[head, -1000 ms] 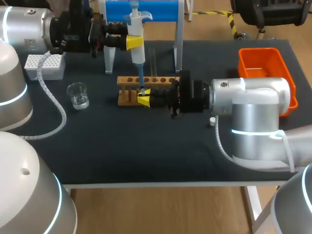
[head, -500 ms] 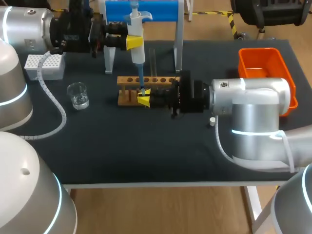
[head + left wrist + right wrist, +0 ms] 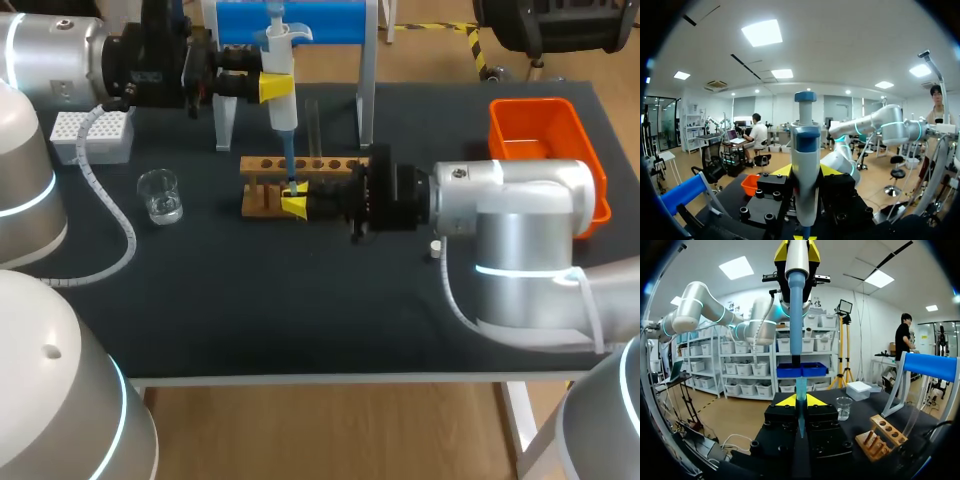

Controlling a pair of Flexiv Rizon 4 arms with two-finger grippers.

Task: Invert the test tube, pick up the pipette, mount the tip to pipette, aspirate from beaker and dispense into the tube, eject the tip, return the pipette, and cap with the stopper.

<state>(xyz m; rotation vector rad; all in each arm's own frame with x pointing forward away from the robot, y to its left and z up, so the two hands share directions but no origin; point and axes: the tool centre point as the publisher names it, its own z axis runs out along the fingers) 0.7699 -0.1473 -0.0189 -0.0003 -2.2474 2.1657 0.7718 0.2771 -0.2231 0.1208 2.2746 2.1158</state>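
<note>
With our left jaws clamped on the pipette (image 3: 282, 95) and its lower end at the tip clamped in our right jaws by the rack (image 3: 320, 165), we judged tip mounting underway, with aspirating, dispensing, ejecting, returning and capping left

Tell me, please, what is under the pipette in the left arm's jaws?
The pipette has its blue shaft over a pipette tip held in the right arm's jaws, beside the wooden rack. The tip's pointed end shows between the jaws.
</note>
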